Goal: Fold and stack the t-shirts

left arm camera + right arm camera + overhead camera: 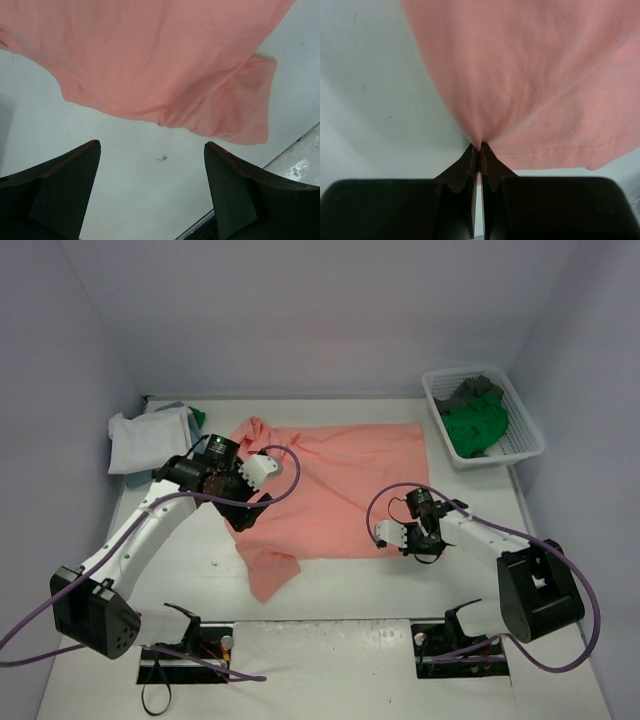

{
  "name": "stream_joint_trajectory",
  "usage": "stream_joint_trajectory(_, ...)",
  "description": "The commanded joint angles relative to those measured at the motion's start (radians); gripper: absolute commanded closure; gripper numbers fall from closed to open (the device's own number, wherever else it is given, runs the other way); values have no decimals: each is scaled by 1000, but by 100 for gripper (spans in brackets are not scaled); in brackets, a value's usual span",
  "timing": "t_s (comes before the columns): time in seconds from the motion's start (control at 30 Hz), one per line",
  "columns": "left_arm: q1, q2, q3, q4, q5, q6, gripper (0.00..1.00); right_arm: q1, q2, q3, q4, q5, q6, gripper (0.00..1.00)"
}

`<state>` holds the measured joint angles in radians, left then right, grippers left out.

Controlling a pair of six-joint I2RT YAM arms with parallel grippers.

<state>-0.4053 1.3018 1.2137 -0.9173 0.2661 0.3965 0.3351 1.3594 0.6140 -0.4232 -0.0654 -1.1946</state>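
My right gripper (480, 148) is clamped tight on the near hem of the salmon pink t-shirt (340, 490) — the shirt lies spread across the middle of the table (470, 480). My left gripper (151, 144) hangs wide open and empty above the shirt's left edge. Folded shirts (148, 438) sit at the far-left corner — a white mesh basket (525, 425) at the far-right.

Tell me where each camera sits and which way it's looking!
Top camera: high up behind the arms, looking down at the table, pink t-shirt and basket; both arms show.
Left wrist camera: on the left arm, looking down at table and a pink sleeve; the open left gripper frames the view.
Right wrist camera: on the right arm, close to the shirt's hem; the right gripper is pinched shut on it.
All three see the pink t-shirt.
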Motion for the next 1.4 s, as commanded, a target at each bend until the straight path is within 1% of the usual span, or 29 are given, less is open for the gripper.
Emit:
stream_joint_trajectory(0.0, -26, -36, 11, -14, 65, 42, 21, 1, -6, 3, -5, -37, 26, 100)
stream_joint_trajectory(0.17, -131, -58, -46, -81, 75, 111, 21, -5, -11, 26, 0, -54, 73, 100)
stream_joint_trajectory(0.27, -245, -65, -91, -127, 77, 145, 21, -5, -9, 36, 0, -62, 93, 100)
stream_joint_trajectory(0.3, -268, -64, -101, -164, 84, 150, 21, -5, -11, 42, 0, -63, 101, 100)
stream_joint_trajectory(0.37, -309, -59, -115, -186, 85, 147, 20, -5, -9, 46, 0, -62, 107, 100)
stream_joint_trajectory(0.4, -347, -61, -134, -196, 87, 145, 20, -4, -14, 49, 0, -62, 109, 100)
stream_joint_trajectory(0.5, -401, -55, -169, -180, 85, 127, 20, -5, -20, 52, -2, -54, 112, 100)
stream_joint_trajectory(0.57, -414, -33, -206, -141, 70, 90, 20, -4, -25, 53, -3, -50, 113, 100)
stream_joint_trajectory(0.6, -421, -26, -220, -80, 12, 72, 20, -4, -23, 53, -2, -48, 113, 100)
stream_joint_trajectory(0.67, -443, 0, -253, -20, -36, 29, 20, -4, -25, 58, -2, -48, 119, 100)
stream_joint_trajectory(0.7, -448, 5, -264, 42, -66, 16, 20, -4, -28, 58, -2, -50, 119, 100)
stream_joint_trajectory(0.8, -451, 19, -298, 147, -94, -22, 20, -4, -31, 58, -5, -50, 127, 100)
stream_joint_trajectory(0.93, -451, 4, -342, 251, -102, -27, 19, -4, -36, 49, -3, -51, 132, 100)
stream_joint_trajectory(1.03, -451, 10, -359, 287, -61, -25, 19, -4, -36, 47, -3, -54, 138, 100)
stream_joint_trajectory(1.17, -451, 79, -370, 299, -2, -31, 19, -4, -37, 44, -3, -65, 144, 100)
stream_joint_trajectory(1.23, -451, 100, -379, 305, 4, -22, 19, -5, -37, 39, -3, -63, 144, 100)
stream_joint_trajectory(1.37, -452, 146, -364, 252, 64, 25, 19, -4, -45, 41, -5, -51, 139, 100)
